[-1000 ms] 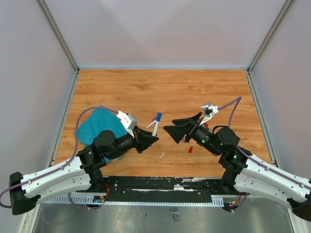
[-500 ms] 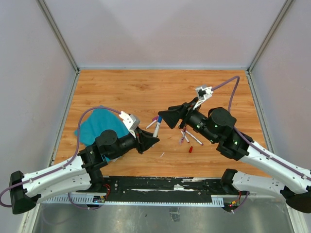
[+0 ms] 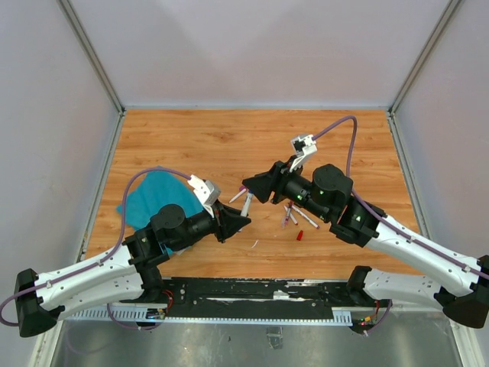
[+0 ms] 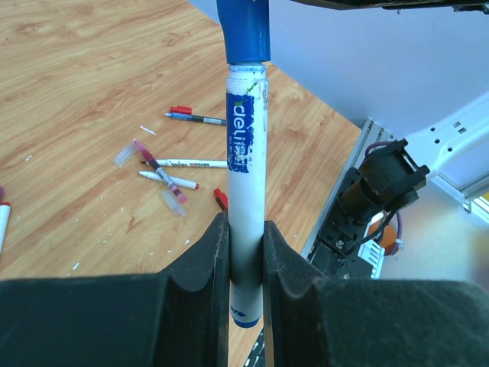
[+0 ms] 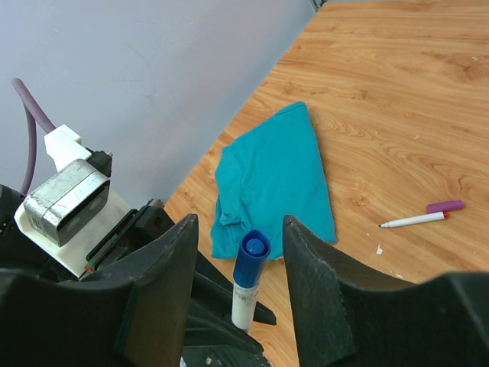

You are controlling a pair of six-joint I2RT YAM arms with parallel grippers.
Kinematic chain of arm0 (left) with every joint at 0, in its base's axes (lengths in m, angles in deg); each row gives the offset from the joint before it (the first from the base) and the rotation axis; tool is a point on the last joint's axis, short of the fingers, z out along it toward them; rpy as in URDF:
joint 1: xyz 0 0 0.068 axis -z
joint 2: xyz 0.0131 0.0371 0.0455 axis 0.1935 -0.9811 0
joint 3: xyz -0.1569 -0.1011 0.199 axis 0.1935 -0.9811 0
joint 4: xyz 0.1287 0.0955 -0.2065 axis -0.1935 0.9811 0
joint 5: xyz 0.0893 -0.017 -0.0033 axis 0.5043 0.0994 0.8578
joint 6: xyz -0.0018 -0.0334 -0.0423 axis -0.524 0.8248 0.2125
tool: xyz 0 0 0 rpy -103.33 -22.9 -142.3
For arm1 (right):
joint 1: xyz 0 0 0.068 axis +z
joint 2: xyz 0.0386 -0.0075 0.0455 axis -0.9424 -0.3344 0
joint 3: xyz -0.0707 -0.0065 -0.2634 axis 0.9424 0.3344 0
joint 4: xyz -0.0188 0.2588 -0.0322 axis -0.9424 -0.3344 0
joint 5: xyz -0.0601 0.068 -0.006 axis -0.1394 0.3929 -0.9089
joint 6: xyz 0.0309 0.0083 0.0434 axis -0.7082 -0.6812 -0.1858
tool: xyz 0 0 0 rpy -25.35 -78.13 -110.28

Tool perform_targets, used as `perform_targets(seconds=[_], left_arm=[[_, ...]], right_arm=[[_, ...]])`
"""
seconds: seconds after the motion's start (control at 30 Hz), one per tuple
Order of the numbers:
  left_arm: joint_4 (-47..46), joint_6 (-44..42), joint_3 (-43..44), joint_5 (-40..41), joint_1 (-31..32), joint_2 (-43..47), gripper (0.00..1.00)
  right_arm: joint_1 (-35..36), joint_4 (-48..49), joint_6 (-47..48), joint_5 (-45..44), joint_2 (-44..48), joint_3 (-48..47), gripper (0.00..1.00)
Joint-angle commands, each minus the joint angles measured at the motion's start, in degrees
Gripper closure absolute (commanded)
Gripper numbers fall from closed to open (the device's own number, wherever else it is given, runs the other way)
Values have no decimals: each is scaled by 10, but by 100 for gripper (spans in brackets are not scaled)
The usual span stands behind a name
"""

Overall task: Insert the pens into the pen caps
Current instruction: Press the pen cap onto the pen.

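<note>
Pen (image 4: 246, 176) with a white barrel stands upright, clamped in the left pincer (image 4: 244, 227). Its blue cap (image 5: 250, 256) sits between the spread fingers of the right pincer (image 5: 238, 229), gaps either side. Left wrist view shows loose pens (image 4: 183, 163) on the surface (image 4: 69, 92); right wrist view shows a teal cloth (image 5: 275, 176).

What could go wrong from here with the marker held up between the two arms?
1. The left fingers pinch the marker low on its barrel, so a sideways nudge at the top could tilt it.
2. The right fingers are open either side of the blue cap, already on the marker; closing and pulling might tug it off.
3. Loose pens lie on the table near the right arm; a low sweep could scatter them.
</note>
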Motion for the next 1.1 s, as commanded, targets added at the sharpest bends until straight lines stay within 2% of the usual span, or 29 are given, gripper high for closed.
perform_targets(seconds=[0.0, 0.63, 0.93, 1.07], left_arm=[[-20, -10, 15, -4, 4, 1, 100], [-26, -10, 16, -5, 4, -2, 99], [-32, -6, 19, 3, 5, -2, 100], [-36, -1, 23, 13, 4, -3, 99]], right_arm=[[1, 9, -13, 11, 4, -2, 53], [-12, 9, -26, 24, -9, 17, 72], [-13, 6, -37, 24, -4, 38, 99], [-13, 9, -38, 31, -4, 53, 100]])
